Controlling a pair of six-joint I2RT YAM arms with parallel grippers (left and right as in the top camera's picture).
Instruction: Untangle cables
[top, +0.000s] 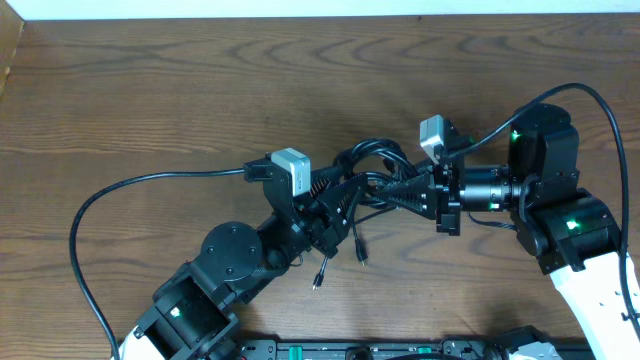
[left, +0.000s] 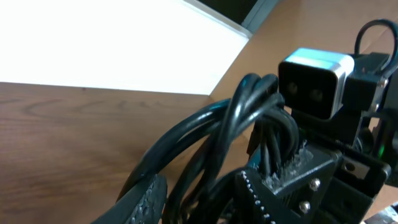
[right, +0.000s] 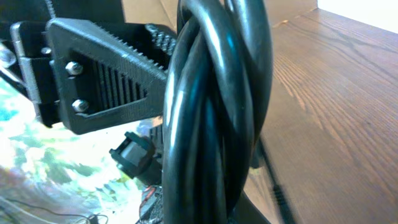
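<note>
Above the wooden tabletop (top: 150, 90), the cable bundle (top: 368, 160) is clenched by the right tool (top: 388, 190) from its right, while the left tool (top: 340, 198), whose grip cannot be told, is set just opposite.

Nothing legible is showing from here: the small silver-grey camera box (left: 316, 78) is bearing no readable marking, and the twisted bundle of thin black cables (right: 217, 112) is carrying none either.
</note>
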